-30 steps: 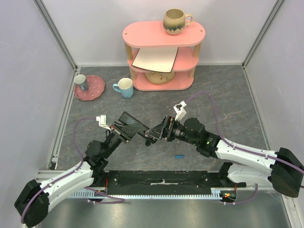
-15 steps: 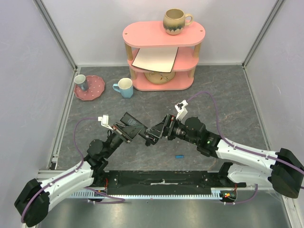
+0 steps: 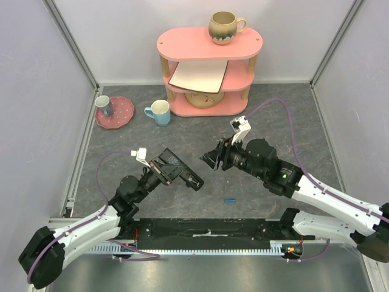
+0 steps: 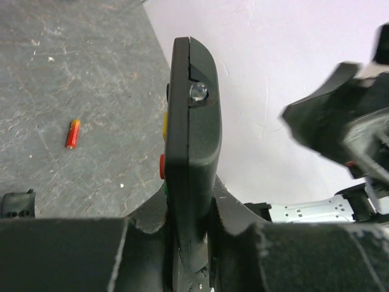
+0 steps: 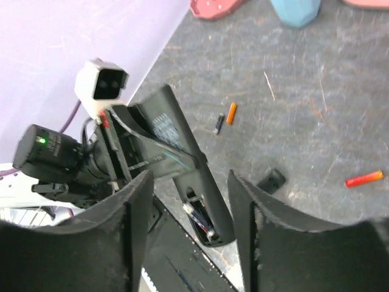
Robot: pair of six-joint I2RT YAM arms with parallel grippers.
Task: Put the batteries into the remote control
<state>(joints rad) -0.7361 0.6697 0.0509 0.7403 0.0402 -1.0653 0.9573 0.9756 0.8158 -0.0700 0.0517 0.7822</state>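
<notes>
My left gripper [image 3: 159,173] [image 4: 191,214] is shut on the remote control [image 3: 182,172] [image 4: 191,121], a slim black bar held edge-on, its free end pointing right. In the right wrist view the remote control [image 5: 173,146] shows an open compartment with one battery [image 5: 200,218] lying inside. My right gripper [image 3: 211,159] [image 5: 189,179] is open with nothing in it, a short gap right of the remote's end. A blue battery [image 3: 230,199] lies on the table near the front. A red-orange battery [image 4: 72,134] [image 5: 363,178] also lies loose on the table.
A small black cover piece [image 5: 271,180] lies on the table below the remote, with a short orange piece [image 5: 231,112] and a dark one [image 5: 219,123] beyond. A pink shelf [image 3: 182,42] with a mug [image 3: 225,27] stands at the back. A blue mug [image 3: 159,112] and pink plate [image 3: 123,114] sit back left.
My right gripper has drawn back to the right, away from the remote's end, its jaws much narrower. The left gripper has shifted the remote rightward and lower.
</notes>
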